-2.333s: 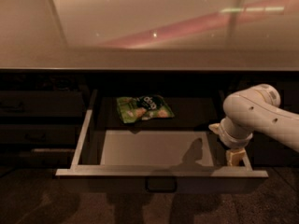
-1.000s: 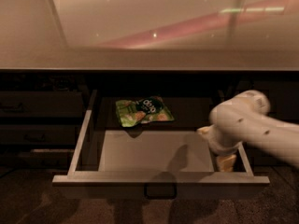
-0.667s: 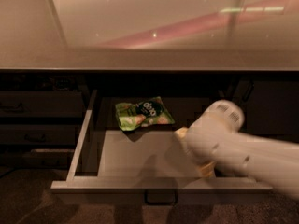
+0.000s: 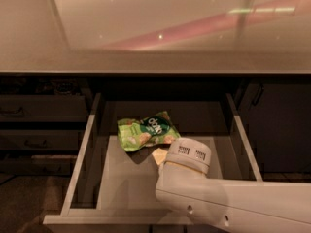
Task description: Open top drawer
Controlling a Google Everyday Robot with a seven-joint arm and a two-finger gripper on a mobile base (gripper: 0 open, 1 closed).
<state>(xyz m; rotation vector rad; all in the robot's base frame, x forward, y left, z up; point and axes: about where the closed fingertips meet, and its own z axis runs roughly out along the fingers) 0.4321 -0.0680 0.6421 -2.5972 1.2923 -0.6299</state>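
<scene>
The top drawer point(image 4: 82, 152) stands pulled out below the counter, with pale side rails and a grey inner floor. Its front and handle sit at the bottom edge, mostly hidden by my arm. A green snack bag point(image 4: 146, 130) lies on the drawer floor toward the back. My white arm point(image 4: 218, 203) reaches in from the lower right over the drawer's front. The gripper point(image 4: 159, 157) pokes out beyond the wrist, just in front of the bag, and only a pale tip of it shows.
A glossy beige counter top point(image 4: 155, 33) overhangs the drawers. Narrower dark drawers point(image 4: 39, 110) sit shut at the left. A dark cabinet front point(image 4: 282, 125) is at the right. Dark floor shows at the lower left.
The arm has swung from the drawer's right side to left and forward across its front, now much larger in view. The drawer has come out a little further. The bag has moved forward with it.
</scene>
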